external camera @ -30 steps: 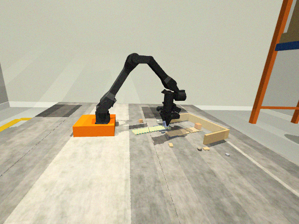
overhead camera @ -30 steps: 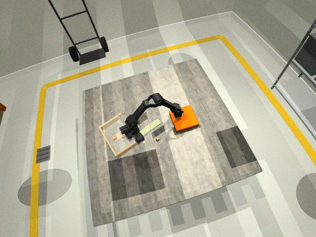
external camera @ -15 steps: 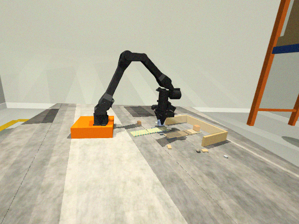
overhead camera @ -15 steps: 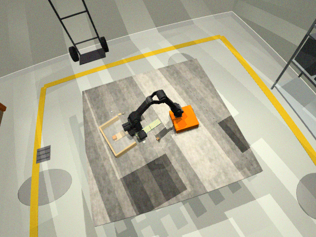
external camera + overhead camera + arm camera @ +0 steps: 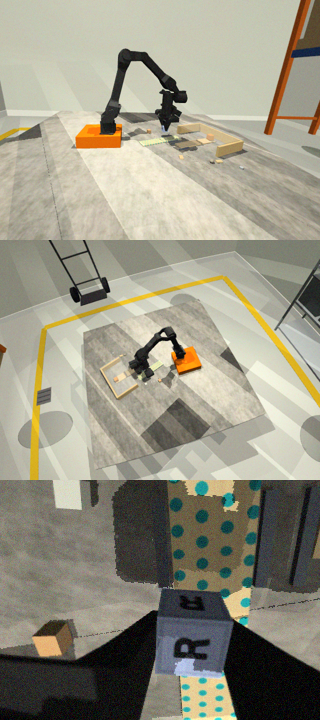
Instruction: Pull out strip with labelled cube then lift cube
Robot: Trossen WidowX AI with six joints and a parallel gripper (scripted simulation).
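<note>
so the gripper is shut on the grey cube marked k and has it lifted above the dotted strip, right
Not quite: the letter is R, not K. The wrist view shows the gripper shut on the grey cube, with a black R on two faces. The rest holds: the cube is off the dotted strip, and the exterior view shows a gap beneath it.
</note>
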